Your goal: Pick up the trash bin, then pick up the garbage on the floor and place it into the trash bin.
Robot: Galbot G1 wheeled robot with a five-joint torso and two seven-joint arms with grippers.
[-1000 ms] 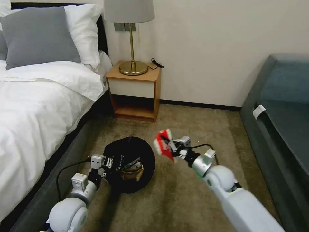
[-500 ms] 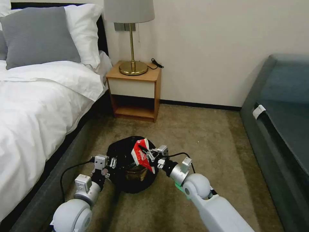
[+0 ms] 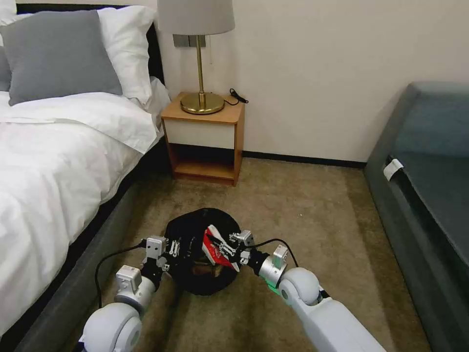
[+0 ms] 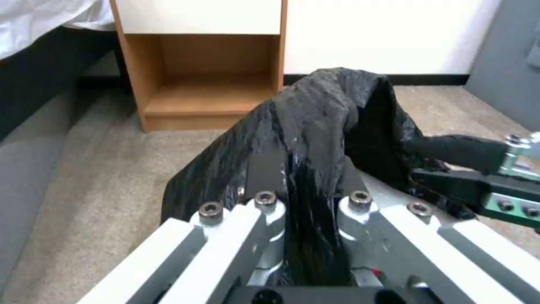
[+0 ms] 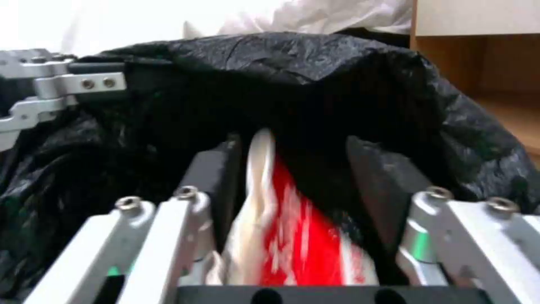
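The left end effector (image 3: 177, 248) is seen low at the near left, its fingers (image 4: 264, 169) pinched on the crinkled black liner at the rim of the trash bin (image 3: 193, 230), which is held just above the carpeted floor (image 3: 312, 215). In the left wrist view the liner (image 4: 315, 126) is bunched between the two pads. Just beside it on the right, the right end effector (image 3: 225, 247) is reached over the bin's mouth from the near right, and the crushed red-and-white packet (image 3: 213, 243) is being let go from between its opening fingers into the bin. In the right wrist view the packet (image 5: 287, 236) lies against one finger (image 5: 217, 169), while the other finger is held apart from it, so the fingers appear partly spread. A tan piece of garbage (image 3: 201, 269) is glimpsed inside the bin under the packet. Farther back, a wooden nightstand (image 3: 205, 142) with a brass lamp (image 3: 199, 58) is set against the wall, with the bed (image 3: 53, 161) to its left.
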